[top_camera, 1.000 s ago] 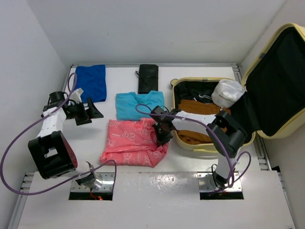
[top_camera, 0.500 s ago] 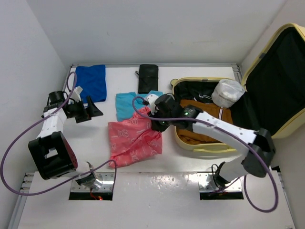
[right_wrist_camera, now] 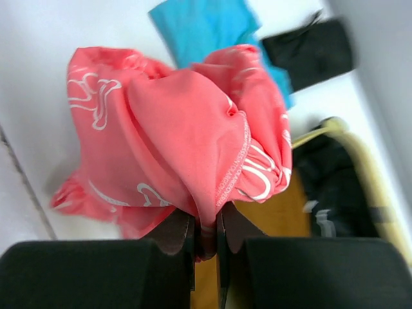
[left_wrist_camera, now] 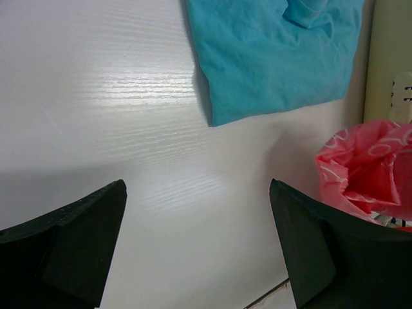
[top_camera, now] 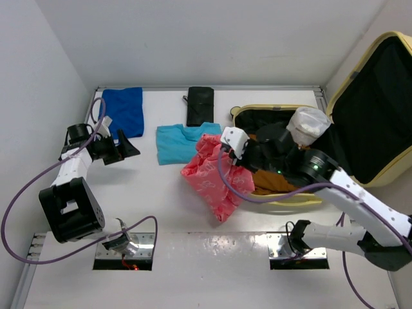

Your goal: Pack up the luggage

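Top view: luggage [top_camera: 273,107] at the table's [top_camera: 148,187] right side, lying flat, opening upward, lid raised to the right, hinge line running near to far. Right gripper [top_camera: 226,149] clamped on pink garment [top_camera: 215,180], which hangs beside the luggage's left rim.
Left wrist view: left gripper [left_wrist_camera: 196,248] spread wide, empty, near turquoise shirt [left_wrist_camera: 270,58].
Right wrist view: fingers [right_wrist_camera: 187,235] pinch a bunched fold of the garment.

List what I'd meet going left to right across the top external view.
Blue cloth → turquoise shirt → pink garment → white bundle → luggage lid. Black pouch left out: it lies just beyond the shirt.
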Action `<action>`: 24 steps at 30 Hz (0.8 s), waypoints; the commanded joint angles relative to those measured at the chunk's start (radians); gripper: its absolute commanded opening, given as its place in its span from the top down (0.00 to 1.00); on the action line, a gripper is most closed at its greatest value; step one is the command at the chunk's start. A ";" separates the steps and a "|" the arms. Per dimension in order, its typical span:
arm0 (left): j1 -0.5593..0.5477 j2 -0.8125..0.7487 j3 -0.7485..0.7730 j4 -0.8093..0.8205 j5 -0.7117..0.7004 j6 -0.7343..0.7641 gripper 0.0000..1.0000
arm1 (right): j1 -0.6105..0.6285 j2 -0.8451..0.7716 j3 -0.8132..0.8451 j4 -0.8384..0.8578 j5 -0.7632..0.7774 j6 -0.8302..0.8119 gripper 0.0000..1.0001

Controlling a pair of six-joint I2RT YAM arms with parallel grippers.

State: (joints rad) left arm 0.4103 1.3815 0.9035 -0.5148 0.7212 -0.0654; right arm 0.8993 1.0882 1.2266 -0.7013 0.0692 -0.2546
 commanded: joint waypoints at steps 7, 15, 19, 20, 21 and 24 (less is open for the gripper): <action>-0.051 -0.018 -0.041 0.117 0.021 -0.059 0.03 | -0.056 -0.194 0.123 -0.061 0.086 -0.555 1.00; -0.091 0.033 -0.018 0.150 0.021 -0.088 0.03 | -0.310 -0.203 0.120 -0.037 0.070 -0.644 1.00; -0.100 0.042 -0.008 0.160 0.012 -0.097 0.03 | -0.423 -0.166 0.039 0.009 0.087 -0.563 1.00; -0.100 0.042 -0.008 0.160 0.012 -0.097 0.03 | -0.440 -0.153 0.034 0.016 0.092 -0.530 1.00; -0.110 0.042 -0.008 0.160 0.012 -0.108 0.03 | -0.479 -0.137 0.031 0.020 0.096 -0.509 1.00; -0.110 0.051 -0.018 0.170 0.003 -0.117 0.03 | -0.616 -0.027 0.086 -0.010 0.104 -0.329 1.00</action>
State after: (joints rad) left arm 0.3126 1.4292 0.8665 -0.3843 0.7177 -0.1638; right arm 0.3832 0.9897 1.2652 -0.8043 0.1337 -0.7292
